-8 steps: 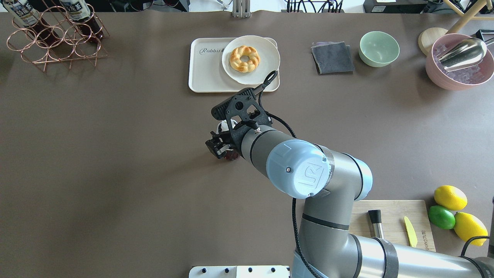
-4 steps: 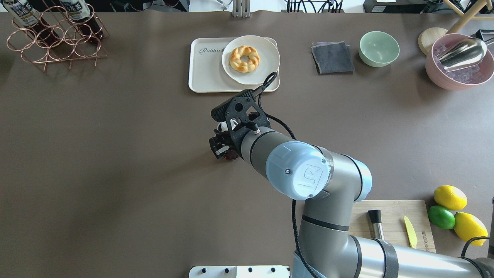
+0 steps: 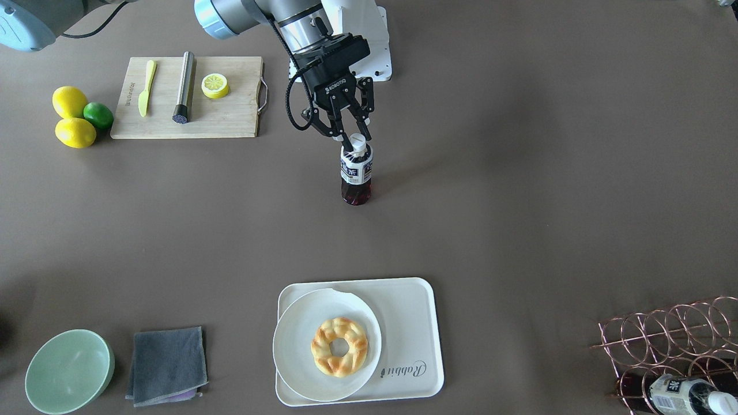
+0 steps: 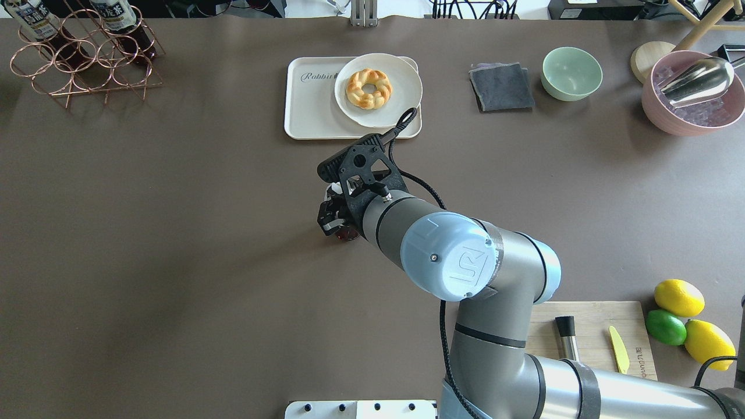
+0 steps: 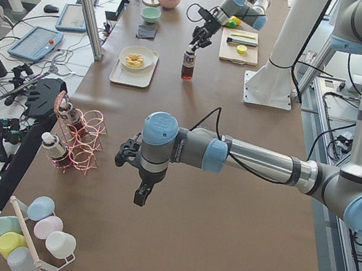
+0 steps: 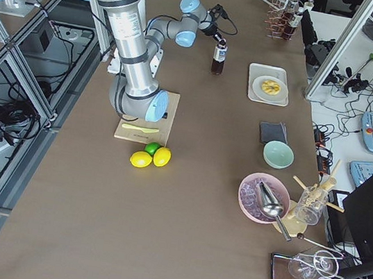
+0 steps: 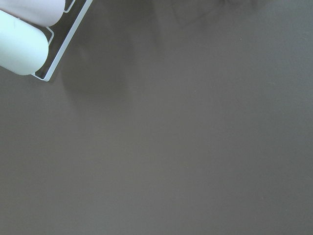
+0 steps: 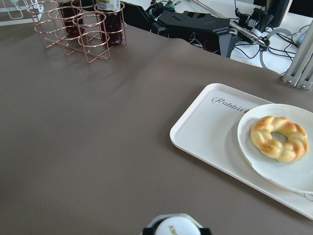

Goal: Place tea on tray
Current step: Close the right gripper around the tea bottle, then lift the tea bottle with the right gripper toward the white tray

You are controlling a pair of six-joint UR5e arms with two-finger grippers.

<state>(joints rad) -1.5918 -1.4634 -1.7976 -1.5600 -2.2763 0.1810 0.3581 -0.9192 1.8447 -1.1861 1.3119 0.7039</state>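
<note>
Right gripper (image 3: 353, 137): my fingers are pinched on the white cap of the tea (image 3: 356, 173).
Tea: upright on the table, well apart from the tray (image 3: 412, 323).
Left gripper (image 5: 139, 197): empty; open or shut, can't tell, honestly.
Progress: grabbed, I'd say; lift, carry and set-down remain.

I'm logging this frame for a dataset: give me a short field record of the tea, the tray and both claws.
tea: upright on the table, apart from the tray
right claw: above the tea, fingers closed on its white cap
tray: holds a plate with a ring pastry; lettered end bare
left claw: above bare table; open or shut cannot be told
task state: tea not yet on tray
</note>
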